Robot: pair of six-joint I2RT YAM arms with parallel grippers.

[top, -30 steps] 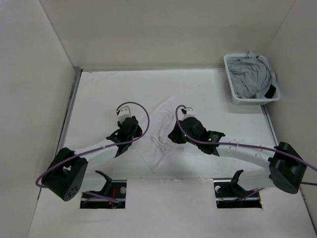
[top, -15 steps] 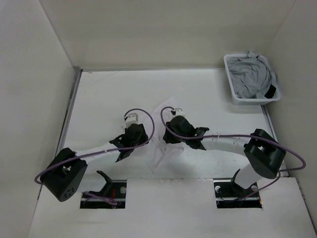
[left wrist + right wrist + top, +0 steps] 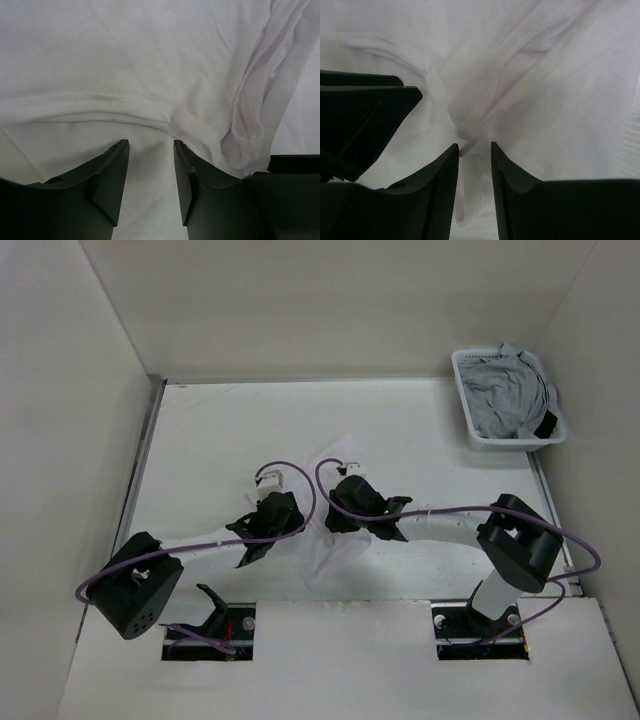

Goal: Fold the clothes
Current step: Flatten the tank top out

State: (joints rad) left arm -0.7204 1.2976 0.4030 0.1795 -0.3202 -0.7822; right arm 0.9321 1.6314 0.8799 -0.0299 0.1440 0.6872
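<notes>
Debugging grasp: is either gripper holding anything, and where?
Left gripper: open, holding nothing. Right gripper: a bunched fold of the white garment sits between its jaws; pinched or not, cannot tell.

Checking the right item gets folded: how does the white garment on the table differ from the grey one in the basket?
The white garment lies loose on the table; the grey garment is bunched in the basket at the far right corner. The white garment is plain; the grey garment bears a black patch. Both are soft and wrinkled.
</notes>
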